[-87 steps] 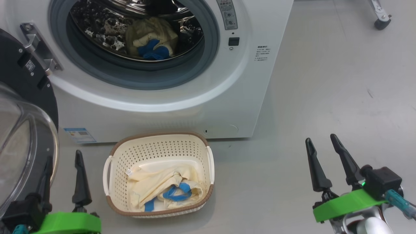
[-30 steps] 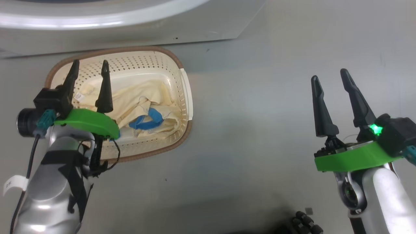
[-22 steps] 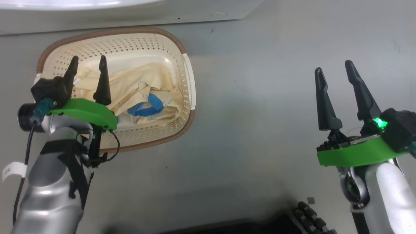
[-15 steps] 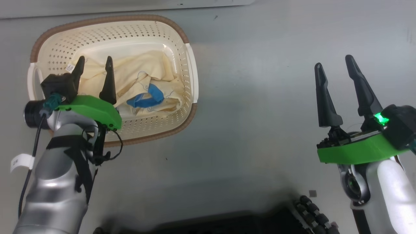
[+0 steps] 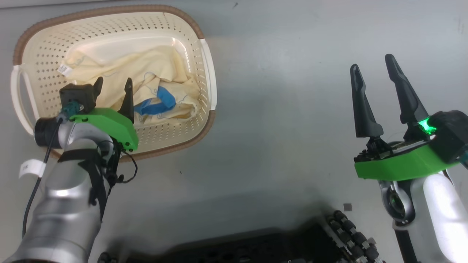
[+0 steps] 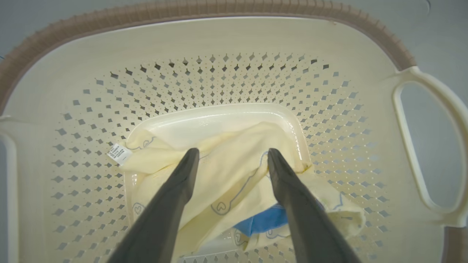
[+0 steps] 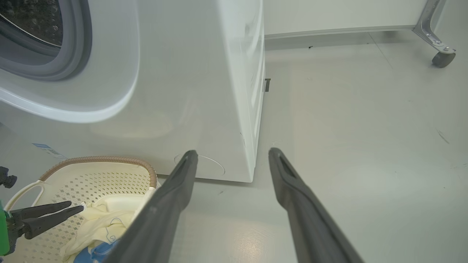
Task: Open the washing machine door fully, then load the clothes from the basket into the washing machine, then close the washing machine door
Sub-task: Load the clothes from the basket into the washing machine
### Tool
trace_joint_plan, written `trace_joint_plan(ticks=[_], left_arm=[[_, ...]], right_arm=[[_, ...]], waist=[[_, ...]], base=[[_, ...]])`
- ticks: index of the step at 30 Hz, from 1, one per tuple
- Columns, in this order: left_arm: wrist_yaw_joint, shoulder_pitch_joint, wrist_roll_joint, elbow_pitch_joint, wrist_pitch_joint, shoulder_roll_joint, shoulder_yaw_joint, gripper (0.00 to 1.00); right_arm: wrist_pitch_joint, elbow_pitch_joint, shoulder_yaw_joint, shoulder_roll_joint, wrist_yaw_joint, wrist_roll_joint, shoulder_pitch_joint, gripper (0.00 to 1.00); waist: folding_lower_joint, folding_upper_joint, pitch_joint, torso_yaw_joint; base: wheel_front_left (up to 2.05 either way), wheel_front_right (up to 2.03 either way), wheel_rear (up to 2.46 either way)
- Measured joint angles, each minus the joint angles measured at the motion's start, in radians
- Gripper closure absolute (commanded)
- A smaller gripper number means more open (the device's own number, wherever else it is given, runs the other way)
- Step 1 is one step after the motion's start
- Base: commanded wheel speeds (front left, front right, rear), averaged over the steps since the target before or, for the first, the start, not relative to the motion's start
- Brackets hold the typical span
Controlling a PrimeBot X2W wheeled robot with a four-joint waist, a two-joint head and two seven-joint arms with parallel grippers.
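L gripper (image 5: 113, 80) is down inside the basket (image 5: 109, 9), jaws spread wide, nothing btwn them yet. Its fingers (image 6: 164, 204) straddle a raised fold of the clothes (image 5: 157, 65), tips low over the yellow cloth. Can't tell if they touch it. Prob reason for the pose: w/ jaws wide either side of a ridge, one pinch should gather enough fabric to lift the whole bundle, not just a corner.

Clothes lie crumpled across the basket's floor. The blue strip (image 5: 153, 106) is tucked into the yellow toward the basket's near R corner, and a white tag (image 6: 117, 153) sticks out toward its L handle side.

R gripper (image 5: 371, 63) is also wide open and empty, well apart from the basket on its R side, over bare floor (image 5: 278, 109). Looks parked there: clear of the L arm's path and free for the door later.

Washer (image 7: 204, 91) stands just behind the basket, so the carry from basket to drum (image 7: 29, 18) is short. Gasket (image 7: 73, 47) and drum mouth are exposed, so the door-open step looks done. Loading is the step in hand, closing is to come.

Risk: cloth is limp, so the blue strip may trail and catch on the basket rim on the way out.
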Motion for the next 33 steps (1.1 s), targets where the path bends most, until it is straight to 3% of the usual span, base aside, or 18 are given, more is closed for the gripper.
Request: trace_joint_plan(ticks=[11, 20, 24, 33], left_arm=[[-0.017, -0.105, 0.037, 0.122, 0.007, -0.002, -0.067, 0.00], [-0.024, -0.138, 0.186, 0.181, 0.032, 0.027, -0.236, 0.00], [-0.002, -0.172, 0.243, 0.184, 0.027, 0.042, -0.290, 0.00], [-0.017, -0.228, 0.250, 0.214, 0.085, 0.044, -0.319, 0.00]], right_arm=[[0.000, 0.000, 0.019, 0.007, 0.000, 0.002, -0.011, 0.00], [0.000, 0.000, 0.018, 0.014, 0.000, 0.009, -0.030, 0.00], [0.000, 0.000, 0.021, 0.014, 0.000, 0.009, -0.042, 0.00], [0.000, 0.000, 0.022, 0.015, 0.000, 0.010, -0.053, 0.00]], waist=[[0.0000, 0.0000, 0.054, -0.025], [0.0000, 0.0000, 0.100, -0.033], [0.0000, 0.0000, 0.109, -0.031], [0.0000, 0.0000, 0.145, -0.034]], base=[[0.00, 0.00, 0.00], [0.00, 0.00, 0.00], [0.00, 0.00, 0.00], [0.00, 0.00, 0.00]])
